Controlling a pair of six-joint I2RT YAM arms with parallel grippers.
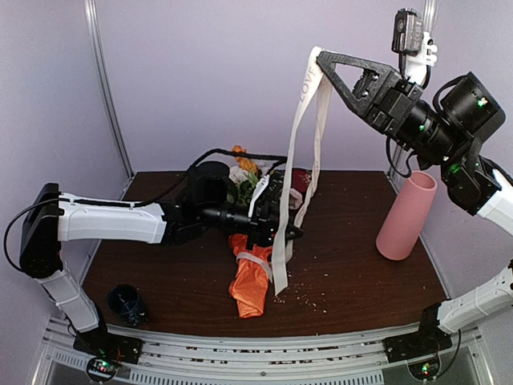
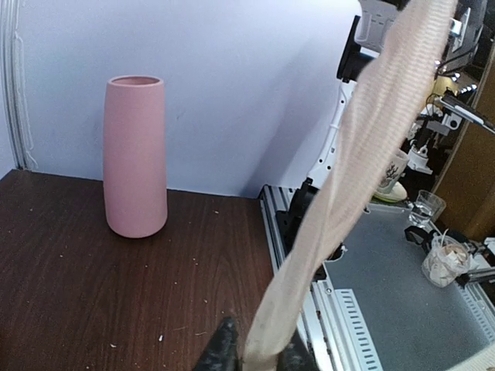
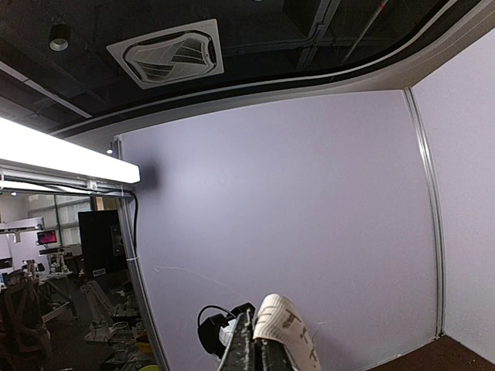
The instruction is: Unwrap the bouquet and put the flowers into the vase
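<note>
My right gripper (image 1: 319, 56): clamped on the ribbon (image 2: 365, 147) — raised high.
My left gripper (image 2: 261, 359): pinching that ribbon lower down.
Vase (image 1: 406, 215): at 3 o'clock from the bouquet (image 1: 250, 282).

- bouquet (image 1: 250, 277) lies mid tabletop (image 1: 353, 273), wrapped end toward the near edge, flowers (image 1: 243, 164) toward the back
- vase (image 1: 406, 215) stands way over by the right edge
- cup (image 1: 126, 303) sits in the near left corner
- ribbon (image 1: 309, 136) runs from the bouquet up to the right pincer (image 1: 321, 56); left pincer (image 1: 282, 233) is on it lower down
</note>
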